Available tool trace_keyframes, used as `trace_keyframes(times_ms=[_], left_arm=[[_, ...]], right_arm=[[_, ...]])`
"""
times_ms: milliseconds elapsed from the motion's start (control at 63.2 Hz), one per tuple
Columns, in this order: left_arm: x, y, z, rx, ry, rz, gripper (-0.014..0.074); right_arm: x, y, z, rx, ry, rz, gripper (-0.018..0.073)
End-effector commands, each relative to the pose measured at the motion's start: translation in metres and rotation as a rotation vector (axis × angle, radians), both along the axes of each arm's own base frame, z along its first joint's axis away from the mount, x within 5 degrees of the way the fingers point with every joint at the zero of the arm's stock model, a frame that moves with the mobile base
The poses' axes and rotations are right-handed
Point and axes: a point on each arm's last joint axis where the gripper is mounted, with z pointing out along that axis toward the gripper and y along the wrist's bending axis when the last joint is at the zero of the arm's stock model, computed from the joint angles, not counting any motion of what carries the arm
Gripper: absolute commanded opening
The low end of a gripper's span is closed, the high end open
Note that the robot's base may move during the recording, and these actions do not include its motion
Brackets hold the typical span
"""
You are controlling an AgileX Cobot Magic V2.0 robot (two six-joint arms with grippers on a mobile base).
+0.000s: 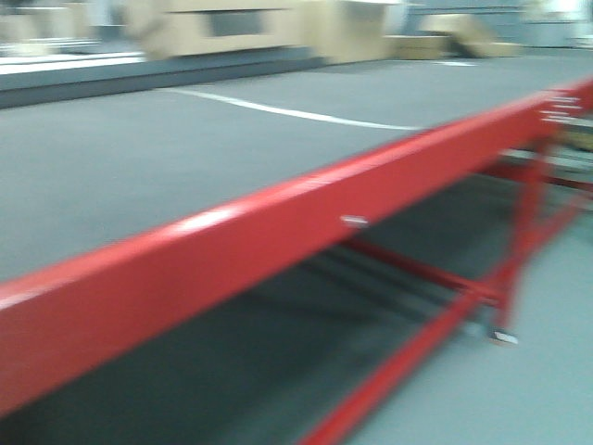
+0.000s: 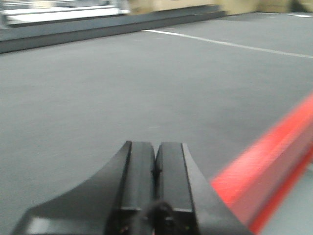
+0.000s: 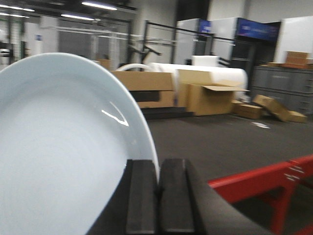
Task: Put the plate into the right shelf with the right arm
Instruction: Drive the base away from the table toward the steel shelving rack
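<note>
Up close, the right gripper (image 3: 157, 171) has its two black fingers pinched on the rim of the plate (image 3: 63, 156). The plate stands tilted on edge in the air, and its glossy white face fills the left of the right wrist view. Below and to its right runs the frame of the red table (image 3: 254, 180). Behind are open cardboard boxes (image 3: 208, 98), a white foam roll (image 3: 166, 68) and a blue sign (image 3: 257, 29) whose lettering is too blurred to read. The left gripper (image 2: 155, 156) holds nothing, its fingers pressed together over the table's grey top (image 2: 98, 98), near the red edge. A white line (image 1: 287, 113) crosses that top. Small pale labels (image 1: 559, 107) on the red beam are smeared and unreadable.
</note>
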Motion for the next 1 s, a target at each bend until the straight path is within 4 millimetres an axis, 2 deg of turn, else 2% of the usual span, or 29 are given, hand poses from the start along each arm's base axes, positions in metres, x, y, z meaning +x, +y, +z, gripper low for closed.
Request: trace_keyframes(times_ms=[0,982], left_arm=[[-0.0006,0.0014,0.0055,-0.008,-0.083,0.015,-0.0047],[-0.0004,0.0014,0.0054,-0.008,-0.081,0.015,-0.0047]], right_arm=[[-0.0034,0.0007,0.0147,0.008,-0.102,0.008,0.0055],[-0.0026,0.0011,0.0147,0.007,-0.099,0.009,0.0055]])
